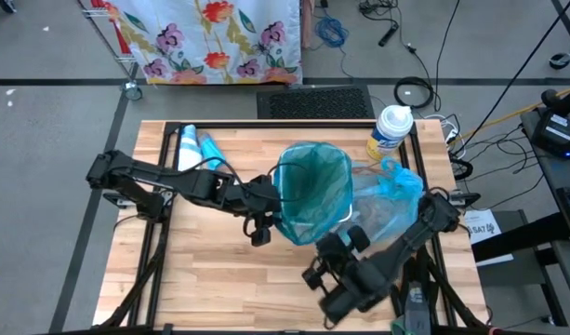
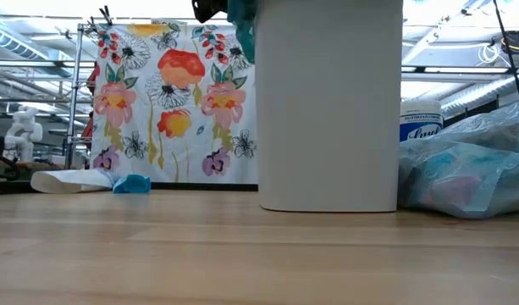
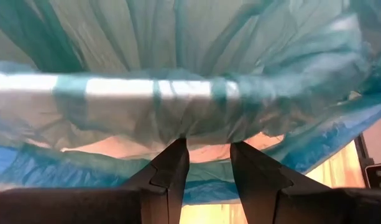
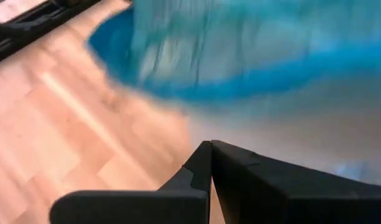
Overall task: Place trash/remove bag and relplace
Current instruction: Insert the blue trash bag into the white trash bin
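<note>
- Far left on the table [image 1: 219, 270], a white roll [image 1: 187, 149] and a blue scrap [image 1: 210, 149] lie well clear of the action.
- Left gripper [image 1: 271, 197] reaches in from the left, high and stretched out, right at the bin's [image 2: 331, 110] left rim. Its fingers [image 3: 171, 171] sit slightly apart with a fold of the teal bag [image 1: 314, 191] bunched at their tips; whether they truly pinch it I can't tell.
- Risk here, I'd say: the thin film could slip free or tear on the rim if tugged hard, and the liner would sag back into the bin.
- A sideways pull might also tip or slide the light bin.
- Right gripper [image 1: 345, 244] sits near the front of the bin, held high, fingers [image 4: 240, 171] pressed together on nothing.
- The old pale-blue bag [image 1: 391, 200], full, rests just right of the bin; a swinging right arm could snag it or knock the wipes tub [image 1: 389, 130] behind.
</note>
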You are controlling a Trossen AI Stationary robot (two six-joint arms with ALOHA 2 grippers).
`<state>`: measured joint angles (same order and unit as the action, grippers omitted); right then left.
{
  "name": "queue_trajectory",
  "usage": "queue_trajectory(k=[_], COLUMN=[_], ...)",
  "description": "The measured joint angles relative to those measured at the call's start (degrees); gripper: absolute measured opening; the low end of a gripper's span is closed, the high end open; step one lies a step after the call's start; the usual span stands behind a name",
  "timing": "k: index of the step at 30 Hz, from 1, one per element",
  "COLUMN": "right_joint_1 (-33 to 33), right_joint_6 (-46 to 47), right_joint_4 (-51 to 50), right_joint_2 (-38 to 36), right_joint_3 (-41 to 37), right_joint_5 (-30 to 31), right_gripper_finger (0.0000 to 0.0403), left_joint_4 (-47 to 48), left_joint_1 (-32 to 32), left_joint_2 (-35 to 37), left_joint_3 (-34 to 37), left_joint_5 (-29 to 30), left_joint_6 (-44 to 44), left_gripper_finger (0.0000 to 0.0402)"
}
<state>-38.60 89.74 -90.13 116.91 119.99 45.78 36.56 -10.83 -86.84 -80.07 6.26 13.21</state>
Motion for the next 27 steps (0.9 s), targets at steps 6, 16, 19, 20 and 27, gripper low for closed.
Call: queue_trajectory(k=[6, 16, 19, 20, 27], right_joint_1=[-3.45, -4.24, -4.43, -4.62, -6.95], right_joint_6=[2.75, 0.70, 0.49, 0.35, -0.25], right_joint_4=[0.08, 0.09, 0.08, 0.07, 0.12], right_joint_2=[-2.11, -6.71, -8.07, -8.40, -11.42], right_joint_3=[-0.06, -0.05, -0.05, -0.05, -0.05], right_joint_5=[-4.40, -5.19, -7.55, -8.05, 0.35], right_gripper_finger=[0.0000, 0.0000, 0.0000, 0.0000, 0.0000], left_joint_4=[-3.20, -10.71, -12.11, -12.43, -13.96], left_joint_1=[0.00, 0.00, -0.23, -0.38, -0.42], left_joint_2=[-1.20, -1.36, -0.70, 0.07, 6.01], left_joint_3=[1.28, 7.26, 7.26, 7.26, 6.99], left_joint_5=[0.01, -0.78, -1.38, -1.40, -0.09], left_joint_6=[-0.03, 1.11, 1.45, 1.51, 1.09], left_gripper_finger=[0.0125, 0.0125, 0.0125, 0.0125, 0.0125])
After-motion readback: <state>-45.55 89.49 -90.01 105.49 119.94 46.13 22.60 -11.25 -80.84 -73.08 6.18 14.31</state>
